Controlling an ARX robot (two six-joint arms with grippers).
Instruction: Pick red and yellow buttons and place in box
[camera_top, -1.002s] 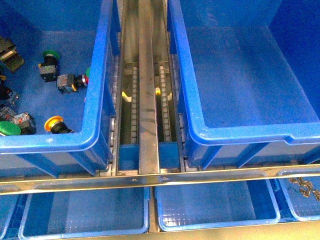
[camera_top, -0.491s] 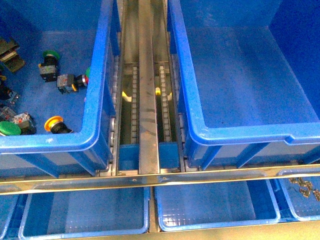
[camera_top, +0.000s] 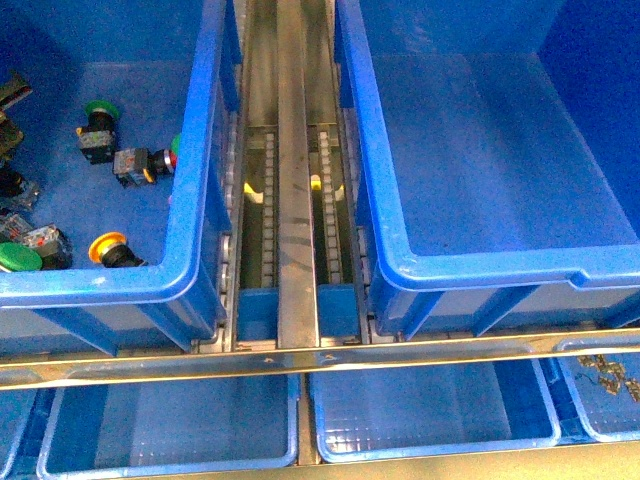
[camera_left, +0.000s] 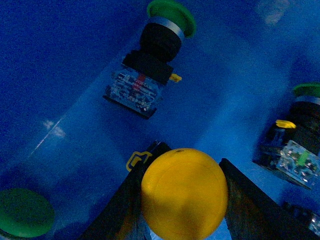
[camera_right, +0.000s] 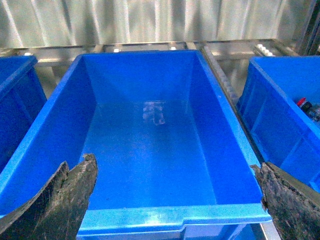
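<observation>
My left gripper (camera_left: 190, 155) is shut on the yellow button (camera_left: 184, 192), its round cap filling the space between the dark fingers, low over the left bin's floor. In the front view another yellow-orange button (camera_top: 108, 248) lies near that bin's front wall, and a red cap (camera_top: 172, 158) shows against its right wall. The box (camera_top: 480, 268), a large deep blue bin, stands on the right with a bare floor. My right gripper (camera_right: 174, 162) hangs open above the near rim of the box (camera_right: 170, 217), with nothing between its fingers.
Green-capped buttons (camera_left: 150, 60) (camera_left: 295, 145) lie close around the held one, and more (camera_top: 98, 120) sit in the left bin (camera_top: 100, 285). A metal roller track (camera_top: 297, 200) runs between the two bins. Shallow blue trays (camera_top: 430, 415) sit below the front rail.
At the far left edge of the front view a dark olive piece has shifted up and left, partly out of frame. The buttons in the bin have not moved.
</observation>
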